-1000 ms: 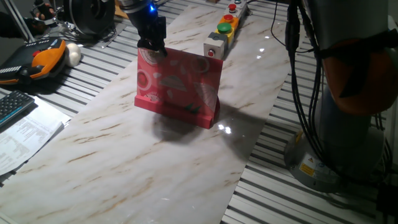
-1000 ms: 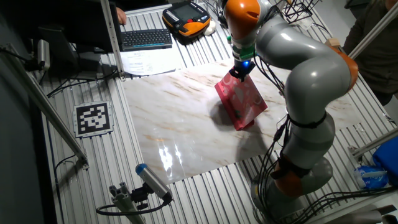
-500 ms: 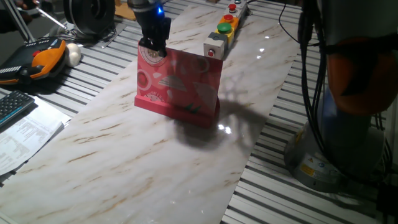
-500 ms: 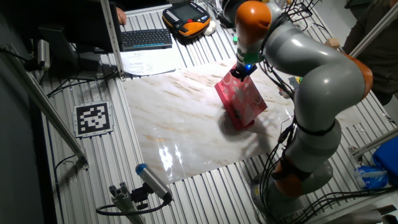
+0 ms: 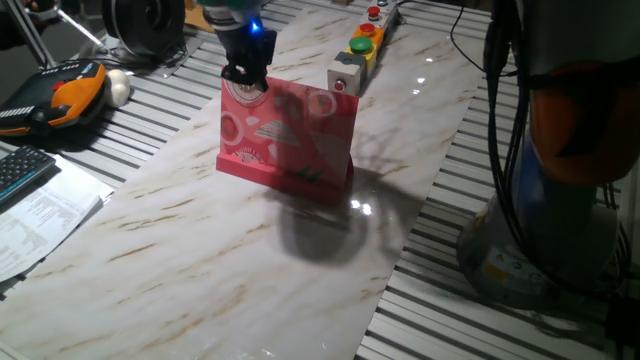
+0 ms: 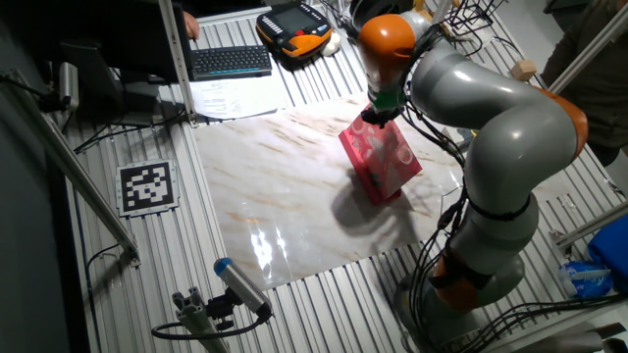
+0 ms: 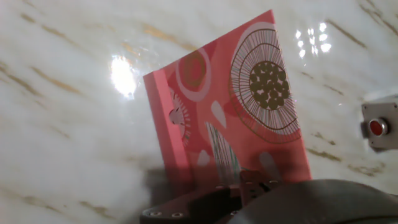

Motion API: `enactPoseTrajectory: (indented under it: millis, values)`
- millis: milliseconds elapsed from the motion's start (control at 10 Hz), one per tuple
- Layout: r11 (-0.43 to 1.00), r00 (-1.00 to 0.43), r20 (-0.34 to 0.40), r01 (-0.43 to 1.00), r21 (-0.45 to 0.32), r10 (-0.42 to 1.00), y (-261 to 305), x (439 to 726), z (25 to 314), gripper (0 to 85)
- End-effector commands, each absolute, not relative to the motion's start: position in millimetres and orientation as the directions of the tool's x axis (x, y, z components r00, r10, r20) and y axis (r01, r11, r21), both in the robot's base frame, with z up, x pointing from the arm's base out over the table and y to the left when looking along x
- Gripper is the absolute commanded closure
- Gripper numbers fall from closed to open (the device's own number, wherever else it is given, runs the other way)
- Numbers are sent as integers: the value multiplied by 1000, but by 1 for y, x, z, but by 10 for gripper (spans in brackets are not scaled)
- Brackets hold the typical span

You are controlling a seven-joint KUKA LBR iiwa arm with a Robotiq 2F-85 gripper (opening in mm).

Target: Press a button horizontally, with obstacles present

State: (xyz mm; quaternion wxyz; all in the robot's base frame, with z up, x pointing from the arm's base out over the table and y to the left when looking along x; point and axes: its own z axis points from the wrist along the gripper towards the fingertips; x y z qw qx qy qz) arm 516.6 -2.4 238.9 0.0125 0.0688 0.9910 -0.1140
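Starting at the left of one fixed view, an orange-and-black handheld unit (image 5: 62, 95) lies on the slatted bench beside a black keyboard (image 5: 22, 172) and printed papers (image 5: 42, 222). Further right, the gripper (image 5: 244, 78) hangs at the top left corner of the pink card (image 5: 287, 139), which stands upright on its thick base strip on the marble tabletop (image 5: 250, 260). The fingers are together, but whether they touch the card's top edge I cannot tell; the hand view shows only dark metal parts at its lower edge, over the card's patterned face. Right of the card and behind it, the button (image 5: 339, 86) sits in its small light-grey box, near the card's upper right corner but apart from it, at the near end of a row with a green dome button (image 5: 361, 44) and a red dome button (image 5: 373, 13). At the far right stands the arm's grey base (image 5: 560, 190). The hand view places the red button (image 7: 377, 127) at its right edge, clear of the card (image 7: 230, 106).
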Motion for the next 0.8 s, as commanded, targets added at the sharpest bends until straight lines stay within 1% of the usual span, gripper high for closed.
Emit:
enactPoseTrajectory:
  millis: [0,200,300,400,600,700]
  values:
    - [966,-994,-39,112,-233,105,-17,520,247,850]
    - [976,-999,-3,43,-215,43,-59,537,264,850]
    - [974,-1000,-13,8,-228,5,-81,545,269,850]
    - [963,-998,-27,-46,-267,-55,-105,551,269,850]
    - [954,-991,-33,-113,-278,-127,-155,558,260,850]
    - [936,-984,-32,-157,-315,-175,-169,559,255,850]
